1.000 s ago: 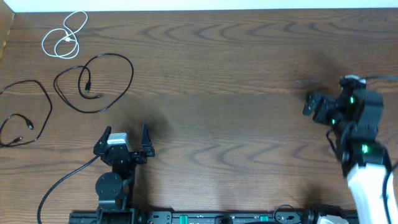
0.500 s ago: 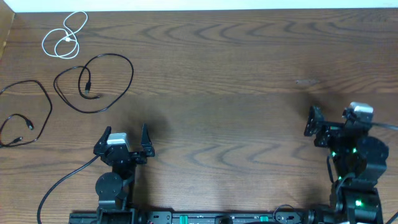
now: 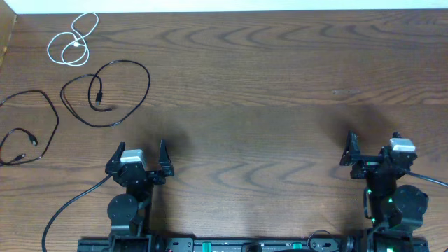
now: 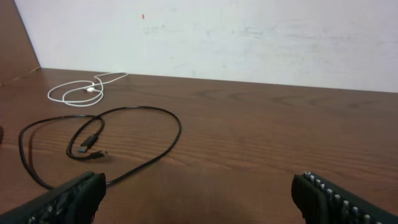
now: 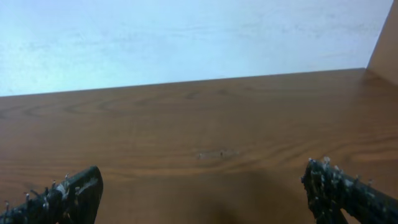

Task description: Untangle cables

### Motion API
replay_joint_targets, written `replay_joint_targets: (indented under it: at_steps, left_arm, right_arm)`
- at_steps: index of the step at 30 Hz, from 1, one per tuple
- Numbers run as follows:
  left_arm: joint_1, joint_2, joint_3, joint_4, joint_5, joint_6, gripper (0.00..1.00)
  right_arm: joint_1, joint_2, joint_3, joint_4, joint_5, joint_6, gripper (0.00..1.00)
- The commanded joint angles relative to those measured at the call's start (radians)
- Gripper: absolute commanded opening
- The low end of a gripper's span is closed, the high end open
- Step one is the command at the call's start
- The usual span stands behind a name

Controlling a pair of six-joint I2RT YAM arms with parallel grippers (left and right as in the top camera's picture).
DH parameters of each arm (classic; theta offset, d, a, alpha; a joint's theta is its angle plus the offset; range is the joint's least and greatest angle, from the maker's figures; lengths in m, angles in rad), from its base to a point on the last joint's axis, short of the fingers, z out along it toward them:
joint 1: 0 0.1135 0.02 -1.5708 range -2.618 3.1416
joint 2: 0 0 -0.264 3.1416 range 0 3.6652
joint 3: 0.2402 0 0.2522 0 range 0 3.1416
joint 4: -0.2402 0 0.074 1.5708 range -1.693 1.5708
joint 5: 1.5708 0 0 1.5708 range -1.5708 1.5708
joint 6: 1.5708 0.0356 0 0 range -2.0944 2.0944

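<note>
Three cables lie separately at the table's far left. In the far corner is the white cable (image 3: 75,45) (image 4: 79,93), in small loops. A black cable (image 3: 148,80) (image 4: 178,128) forms a big loop just nearer, both plug ends inside it. The other black cable (image 3: 55,120) curls by the left edge. My left gripper (image 3: 141,150) (image 4: 199,198) is open and empty, a little nearer than the looped black cable. My right gripper (image 3: 373,143) (image 5: 202,194) is open and empty at the near right, far from every cable. The right wrist view shows only bare table.
A thick black wire (image 3: 68,204) runs from the left arm's gripper end off the near edge. A brown side board (image 3: 6,31) borders the table's left edge, and another (image 5: 384,43) its right. A white wall (image 4: 249,37) stands behind. There is a faint scuff (image 3: 346,92) at the far right.
The right arm has drawn back toward the near edge and risen a little, its gripper still open. The left arm and the cables have not moved.
</note>
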Motion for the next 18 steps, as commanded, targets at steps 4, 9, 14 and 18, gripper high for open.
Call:
replay_joint_targets:
  at_steps: [4, 9, 14, 18]
  left_arm:
    - [0.005, -0.006, -0.020, -0.037, -0.031, -0.001, 0.99]
    - [0.005, -0.006, -0.020, -0.037, -0.031, -0.001, 1.00]
    - [0.005, -0.006, -0.020, -0.037, -0.031, -0.001, 1.00]
    - [0.005, -0.006, -0.020, -0.037, -0.031, -0.001, 1.00]
  right_arm:
    - [0.031, -0.066, -0.089, 0.061, 0.013, -0.016, 0.99]
    - [0.054, -0.119, -0.153, 0.098, 0.024, -0.015, 0.99]
    - [0.093, -0.183, -0.184, 0.104, 0.049, -0.012, 0.99]
    - [0.111, -0.204, -0.184, 0.105, 0.084, -0.012, 0.99]
